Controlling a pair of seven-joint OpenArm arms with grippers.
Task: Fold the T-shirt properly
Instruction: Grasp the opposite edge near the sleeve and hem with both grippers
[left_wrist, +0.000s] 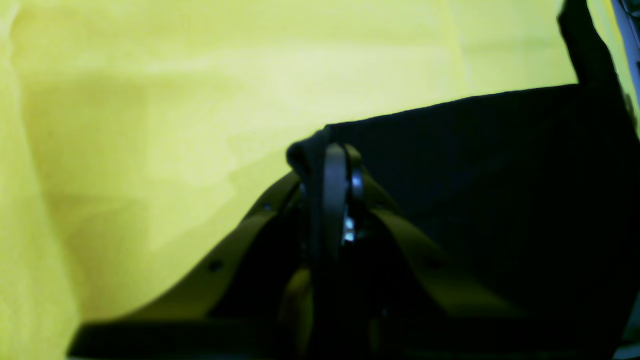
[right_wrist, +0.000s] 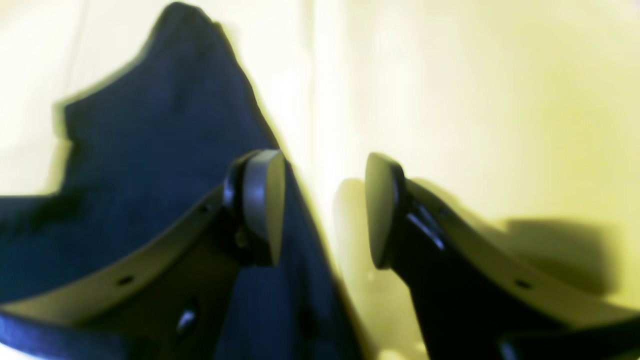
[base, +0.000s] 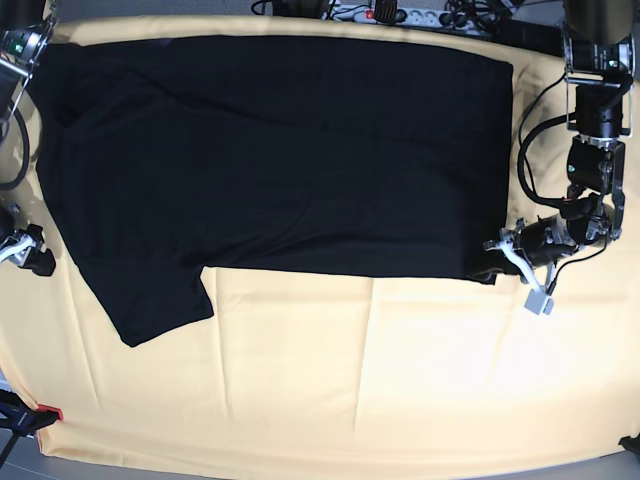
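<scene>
The black T-shirt (base: 280, 150) lies spread flat, plain side up, on the pale yellow table cloth (base: 350, 380), with one sleeve (base: 150, 300) pointing to the front right. My left gripper (base: 497, 258) is shut on the shirt's front left corner. In the left wrist view the corner (left_wrist: 307, 152) is bunched between the closed fingers (left_wrist: 334, 170), and the rest of the shirt (left_wrist: 500, 175) stretches away to the right. My right gripper (right_wrist: 322, 205) is open well above the cloth. One finger (right_wrist: 265, 200) is over the shirt (right_wrist: 150, 150) and the other over the bare table cloth. In the base view it (base: 28, 252) sits at the shirt's left edge.
A power strip and cables (base: 400, 12) lie along the back edge. The arm bases stand at the back corners (base: 600, 60). A black clamp with a red tip (base: 40, 414) holds the table cloth at the front right. Bare yellow cloth covers the front half of the table.
</scene>
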